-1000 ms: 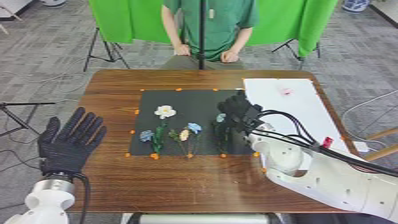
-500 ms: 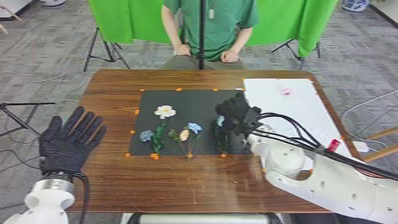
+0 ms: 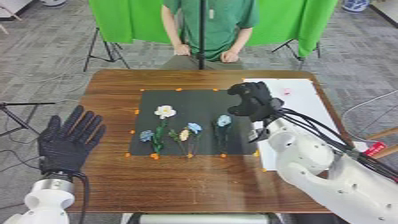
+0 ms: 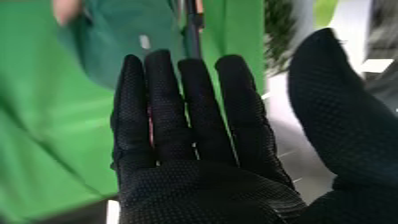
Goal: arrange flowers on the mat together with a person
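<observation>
Right robot hand (image 3: 258, 102): released, fingers straight | blue flower (image 3: 224, 120): on black mat (image 3: 194, 102), near hand, to its left

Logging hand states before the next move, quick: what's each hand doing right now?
Left hand: open, fingers spread, holding nothing.
Right hand: open, fingers straight, holding nothing.

This looks like a robotics lab: two white robot arms (image 3: 51, 200) at a brown wooden counter (image 3: 178, 187), where small orange marks (image 3: 155, 156) dot the edges of a dark mat (image 3: 182, 102). Green cloth (image 3: 133, 20) hangs behind as a backdrop, black tripod legs (image 3: 91, 47) stand about, and loose cables (image 3: 362, 104) trail over grey, office-like flooring (image 3: 53, 57).
</observation>
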Tool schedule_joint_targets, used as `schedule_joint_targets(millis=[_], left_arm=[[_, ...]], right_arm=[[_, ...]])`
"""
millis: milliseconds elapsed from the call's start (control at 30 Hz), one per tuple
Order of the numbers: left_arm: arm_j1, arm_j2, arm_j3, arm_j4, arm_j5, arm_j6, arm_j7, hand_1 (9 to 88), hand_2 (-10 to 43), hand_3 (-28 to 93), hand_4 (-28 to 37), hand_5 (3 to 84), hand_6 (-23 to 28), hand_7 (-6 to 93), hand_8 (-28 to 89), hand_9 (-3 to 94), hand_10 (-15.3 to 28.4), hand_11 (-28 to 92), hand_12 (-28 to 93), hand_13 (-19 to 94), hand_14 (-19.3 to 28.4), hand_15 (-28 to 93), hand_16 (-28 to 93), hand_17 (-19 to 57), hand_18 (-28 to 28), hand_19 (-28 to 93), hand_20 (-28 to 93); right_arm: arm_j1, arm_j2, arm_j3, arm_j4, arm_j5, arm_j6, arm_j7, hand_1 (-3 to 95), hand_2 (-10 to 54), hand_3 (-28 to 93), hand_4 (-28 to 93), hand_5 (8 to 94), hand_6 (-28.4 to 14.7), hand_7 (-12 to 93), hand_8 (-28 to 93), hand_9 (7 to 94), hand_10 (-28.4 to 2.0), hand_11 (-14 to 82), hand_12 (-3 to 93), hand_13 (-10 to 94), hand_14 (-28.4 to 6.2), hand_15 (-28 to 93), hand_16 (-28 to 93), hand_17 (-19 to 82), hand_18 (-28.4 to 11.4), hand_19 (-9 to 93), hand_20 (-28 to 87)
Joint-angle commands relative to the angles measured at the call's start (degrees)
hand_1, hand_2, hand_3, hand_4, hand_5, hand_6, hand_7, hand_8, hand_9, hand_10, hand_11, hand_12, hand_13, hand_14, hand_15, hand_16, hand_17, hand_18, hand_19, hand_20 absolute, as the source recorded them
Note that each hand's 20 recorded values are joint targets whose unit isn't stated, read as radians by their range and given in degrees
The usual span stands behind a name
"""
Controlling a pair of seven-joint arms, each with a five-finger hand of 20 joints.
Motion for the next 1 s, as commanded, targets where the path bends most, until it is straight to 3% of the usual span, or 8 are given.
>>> schedule_joint_targets(millis=[33, 133, 267, 500, 633, 733, 800, 1000], left_arm=[[0.5, 0.26, -1.99, 0.1, 5.59, -0.71, -0.17, 23.6, 14.6, 74, -28.3, 44.5, 8.0, 11.4, -9, 39.3, 14.8, 18, 9, 29, 14.5, 31, -7, -6.4, 15.2, 37, 14], [0.2, 0.69, -2.88, 0.17, 6.81, -0.35, 0.14, 23.2, 14.7, 74, -28.3, 44.3, 7.9, 11.1, -9, 39.3, 14.7, 18, 9, 29, 14.4, 30, -7, -6.4, 15.2, 37, 14], [-0.6, 1.1, -3.48, 0.31, 7.22, -0.65, 0.65, 23.0, 14.7, 74, -28.3, 44.2, 7.9, 10.7, -9, 38.9, 14.9, 18, 9, 29, 14.5, 30, -7, -6.4, 15.1, 36, 14], [-0.5, 1.24, -4.66, 0.19, 6.76, -1.17, 1.3, 22.8, 14.4, 74, -28.3, 43.8, 7.8, 10.5, -9, 38.4, 14.8, 17, 9, 28, 14.5, 30, -7, -6.4, 15.0, 36, 14], [-0.1, 0.24, -5.16, 0.08, 6.32, -1.65, 2.29, 22.7, 14.4, 74, -28.3, 43.7, 7.8, 10.4, -9, 38.4, 14.8, 17, 9, 28, 14.4, 29, -7, -6.3, 15.0, 36, 14], [-0.4, 0.55, -5.11, 0.09, 5.34, -1.6, 3.08, 22.7, 14.4, 74, -28.3, 43.6, 7.8, 10.4, -9, 38.3, 14.8, 17, 9, 28, 14.4, 29, -6, -6.3, 15.0, 36, 14], [-0.6, 0.63, -5.36, -0.43, 5.76, -0.38, 3.85, 22.7, 14.6, 74, -28.3, 43.8, 7.9, 10.5, -9, 38.3, 14.9, 17, 9, 28, 14.5, 29, -6, -6.4, 15.0, 36, 14], [-0.6, 0.77, -6.41, -0.5, 6.09, -1.14, 4.35, 22.4, 15.3, 74, -28.3, 44.5, 8.0, 10.8, -9, 39.1, 14.9, 18, 9, 29, 14.5, 30, -6, -6.3, 15.1, 36, 14]], right_arm=[[-22.6, -1.3, 29.8, -7.1, 22.4, -3.6, -9.0, 33.2, -9.5, 78, -26, 43.2, -3.8, 16, -11, 42.0, -16.3, 7.7, 17.0, 35, -14.9, 23, 17, 16, -18.3, 52, 9], [-29.0, -3.7, 38.6, -8.1, 31.7, -4.8, -14.7, 31.0, -8.4, 76, -25, 40.7, -4.0, 14, -10, 39.2, -16.1, 6.0, 17.3, 32, -15.4, 19, 18, 14, -17.9, 49, 9], [-34.9, -6.7, 46.3, -7.7, 44.1, -5.1, -20.9, 25.8, -2.8, 74, -22, 38.1, -4.6, 11, -8, 36.0, -15.9, 3.5, 17.3, 29, -15.7, 15, 21, 12, -17.3, 44, 9], [-42.9, -12.6, 53.8, -7.6, 68.9, -7.2, -26.9, 21.7, 4.0, 73, -22, 37.2, -4.2, 10, -8, 34.0, -13.9, 2.4, 16.6, 27, -15.8, 11, 23, 10, -16.9, 40, 10], [-46.4, -15.2, 55.8, -7.5, 70.5, -10.9, -28.3, 21.1, 4.8, 73, -21, 37.6, -4.0, 10, -8, 34.2, -13.7, 2.5, 16.3, 27, -15.8, 10, 24, 10, -16.9, 39, 10], [-48.3, -15.5, 56.9, -7.3, 73.4, -11.4, -29.5, 20.7, 4.8, 73, -21, 37.4, -3.7, 9, -8, 34.1, -13.7, 2.5, 16.1, 27, -15.7, 9, 24, 10, -17.0, 37, 10], [-49.5, -15.7, 58.0, -7.5, 75.5, -11.5, -29.8, 20.6, 4.7, 73, -21, 37.4, -3.5, 9, -7, 34.0, -13.7, 2.5, 16.0, 28, -15.6, 9, 25, 10, -17.0, 37, 11], [-51.4, -15.3, 59.9, -8.0, 74.4, -11.1, -31.5, 22.7, -0.4, 74, -21, 37.5, -3.2, 9, -7, 33.7, -13.4, 2.6, 15.8, 28, -15.1, 7, 27, 10, -16.9, 36, 12]])
